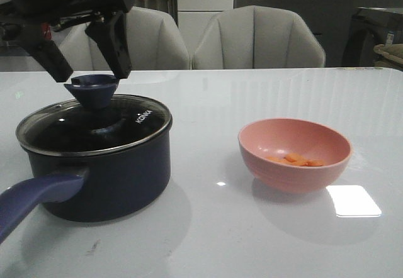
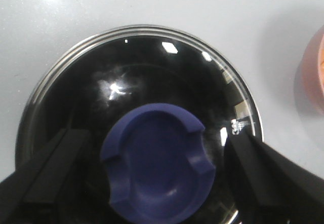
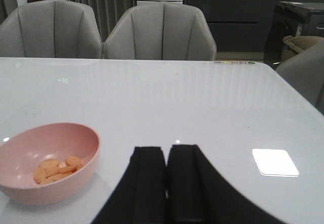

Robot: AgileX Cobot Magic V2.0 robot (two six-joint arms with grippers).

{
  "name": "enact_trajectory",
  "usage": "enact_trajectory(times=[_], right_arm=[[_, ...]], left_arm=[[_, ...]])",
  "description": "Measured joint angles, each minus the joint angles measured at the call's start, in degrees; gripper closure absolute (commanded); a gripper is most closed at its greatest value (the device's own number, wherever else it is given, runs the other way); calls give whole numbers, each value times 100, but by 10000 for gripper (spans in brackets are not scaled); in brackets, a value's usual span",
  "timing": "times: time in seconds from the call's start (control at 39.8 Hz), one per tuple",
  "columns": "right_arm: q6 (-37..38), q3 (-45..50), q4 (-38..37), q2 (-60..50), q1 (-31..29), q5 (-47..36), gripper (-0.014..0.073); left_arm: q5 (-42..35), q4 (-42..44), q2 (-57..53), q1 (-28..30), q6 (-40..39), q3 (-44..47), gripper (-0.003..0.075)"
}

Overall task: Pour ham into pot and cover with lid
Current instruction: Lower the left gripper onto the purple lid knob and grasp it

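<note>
Several ham chunks lie in the bottom of the bowl, right of centre in my front view. At left, well apart from it, I see the pot with the lid seated on its rim, handle running to the lower left corner. My left gripper hangs over the knob, fingers apart on either side, not touching it. My right gripper has its fingers pressed together, empty, above the table.
</note>
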Motion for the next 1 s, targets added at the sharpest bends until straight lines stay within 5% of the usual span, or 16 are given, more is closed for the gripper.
enact_trajectory(times=[0.35, 0.68, 1.0], right_arm=[[0, 0, 0, 0, 0, 0, 451], [0, 0, 0, 0, 0, 0, 451], [0, 0, 0, 0, 0, 0, 451]], left_arm=[[454, 21, 607, 0, 0, -417, 150], [542, 73, 629, 0, -37, -466, 364], [542, 83, 629, 0, -47, -466, 398]])
